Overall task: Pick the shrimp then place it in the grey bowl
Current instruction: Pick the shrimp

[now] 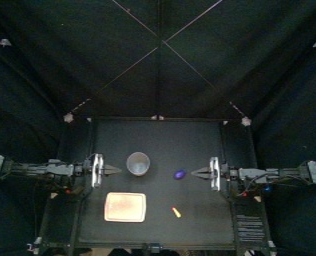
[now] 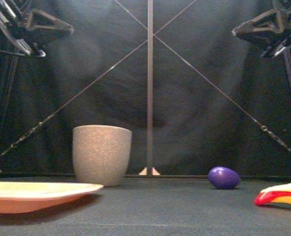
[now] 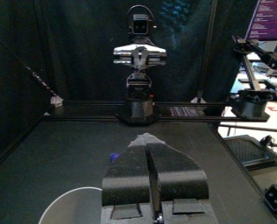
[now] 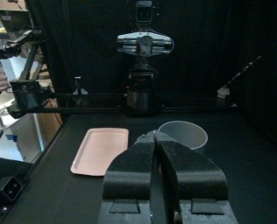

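The small orange toy shrimp (image 1: 177, 212) lies near the flat pink tray (image 1: 126, 207), apart from the tall grey cup (image 1: 138, 163). Our left gripper (image 3: 149, 140) and right gripper (image 4: 162, 138) are closed, empty — we might grab the nearer oval purple egg (image 1: 181, 175).

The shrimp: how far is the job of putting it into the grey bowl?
Nothing looks done: the small orange toy shrimp lies on the table, outside the tall grey speckled cup. Nothing is in hand: the left gripper and the right gripper hang at their sides, shut and empty. Picking and placing remain.
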{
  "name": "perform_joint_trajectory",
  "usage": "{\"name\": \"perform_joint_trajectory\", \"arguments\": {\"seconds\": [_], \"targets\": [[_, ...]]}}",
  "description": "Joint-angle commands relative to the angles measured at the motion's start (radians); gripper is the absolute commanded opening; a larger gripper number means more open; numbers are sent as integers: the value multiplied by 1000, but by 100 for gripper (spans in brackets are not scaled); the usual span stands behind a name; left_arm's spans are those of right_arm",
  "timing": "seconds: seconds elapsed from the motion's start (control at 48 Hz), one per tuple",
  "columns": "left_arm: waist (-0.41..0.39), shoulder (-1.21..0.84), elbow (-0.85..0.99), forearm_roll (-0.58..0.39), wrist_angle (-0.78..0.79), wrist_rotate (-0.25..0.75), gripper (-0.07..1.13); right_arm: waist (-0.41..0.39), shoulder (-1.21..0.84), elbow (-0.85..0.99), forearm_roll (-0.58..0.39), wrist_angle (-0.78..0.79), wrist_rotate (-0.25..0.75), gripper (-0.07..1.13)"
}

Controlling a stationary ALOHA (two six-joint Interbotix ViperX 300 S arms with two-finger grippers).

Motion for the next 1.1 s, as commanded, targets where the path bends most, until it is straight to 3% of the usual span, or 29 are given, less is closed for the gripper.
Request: {"name": "perform_joint_trajectory", "arguments": {"seconds": [0.021,0.354,0.458,0.625,0.854,0.979,1.104], "targets": [[-3,21,-29,2,71,3,16,8,26,-3,9,3,11,6],[-3,26,-41,-2,126,3,14,14,132,-17,60,95,51,6],[-5,26,-43,-2,124,0,14,46,167,-34,153,160,74,6],[-3,26,-43,-3,124,0,14,129,221,-80,380,367,181,6],[11,26,-43,-3,123,2,14,196,291,-138,545,634,341,6],[15,26,-40,-5,121,3,14,202,347,-183,537,699,448,6],[20,26,-31,-3,123,3,14,216,423,-233,413,724,534,6]]}}
